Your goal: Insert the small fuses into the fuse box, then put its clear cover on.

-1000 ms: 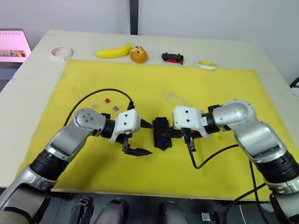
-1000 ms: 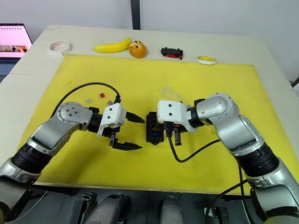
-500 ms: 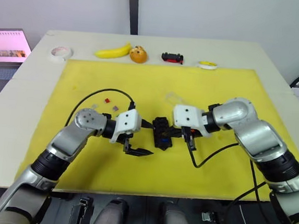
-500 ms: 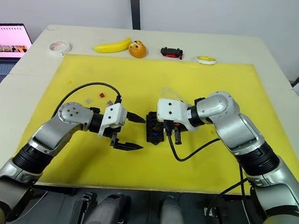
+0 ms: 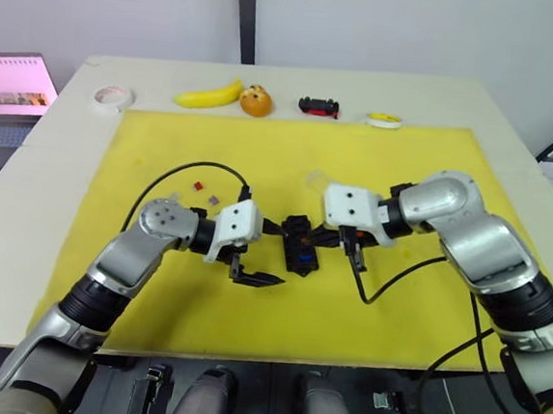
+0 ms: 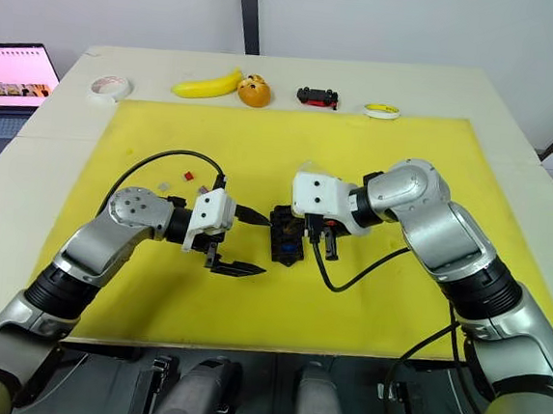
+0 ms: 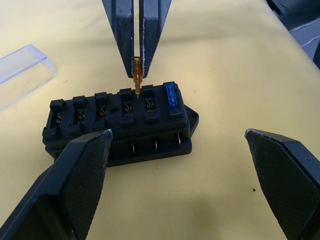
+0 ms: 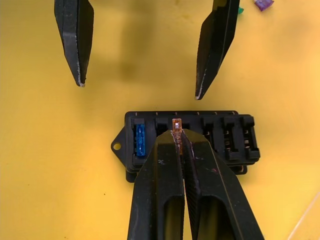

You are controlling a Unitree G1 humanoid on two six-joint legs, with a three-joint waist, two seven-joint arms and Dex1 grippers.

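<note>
Fuse box (image 7: 120,122) mid-mat, right gripper (image 8: 178,134) pinching amber fuse (image 7: 136,70) above slot

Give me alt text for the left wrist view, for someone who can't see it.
The right gripper holds an amber fuse pinched in its shut fingers, its tip at a slot of the black fuse box on the yellow mat. A blue fuse already sits in the end slot, and the clear cover lies beside the box.
</note>
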